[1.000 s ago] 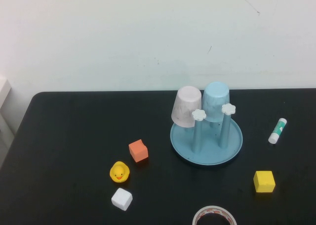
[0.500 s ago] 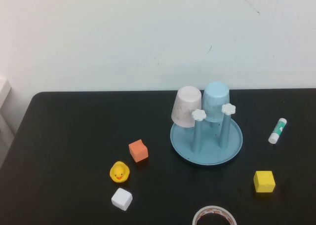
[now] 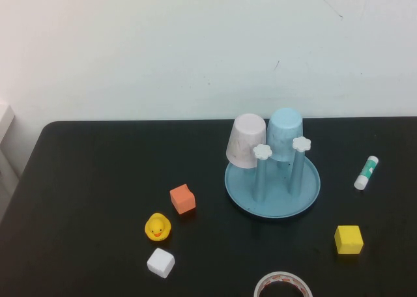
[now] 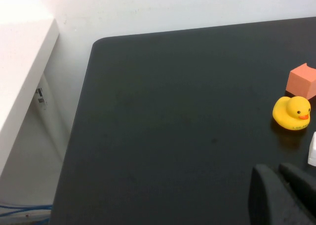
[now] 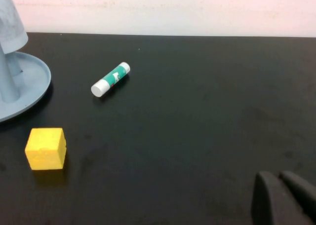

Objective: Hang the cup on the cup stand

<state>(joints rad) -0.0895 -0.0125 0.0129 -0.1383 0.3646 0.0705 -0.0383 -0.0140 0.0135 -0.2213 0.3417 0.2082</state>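
Observation:
The light blue cup (image 3: 285, 134) hangs upside down on a rear peg of the cup stand (image 3: 272, 187), whose round blue base sits right of the table's middle. A pale pinkish-white cup (image 3: 246, 141) hangs beside it. Two front pegs with white flower knobs (image 3: 262, 151) stand bare. Part of the stand's base (image 5: 24, 84) and the cup's rim (image 5: 11, 23) show in the right wrist view. My left gripper (image 4: 277, 173) is shut and holds nothing, low over the table's near left part. My right gripper (image 5: 279, 178) is shut and holds nothing, over the near right part. Neither arm shows in the high view.
On the black table lie an orange cube (image 3: 182, 198), a yellow duck (image 3: 158, 226), a white cube (image 3: 160, 262), a yellow cube (image 3: 348, 239), a green-and-white glue stick (image 3: 366, 172) and a tape roll (image 3: 283, 286) at the near edge. A white shelf (image 4: 19, 72) stands left of the table.

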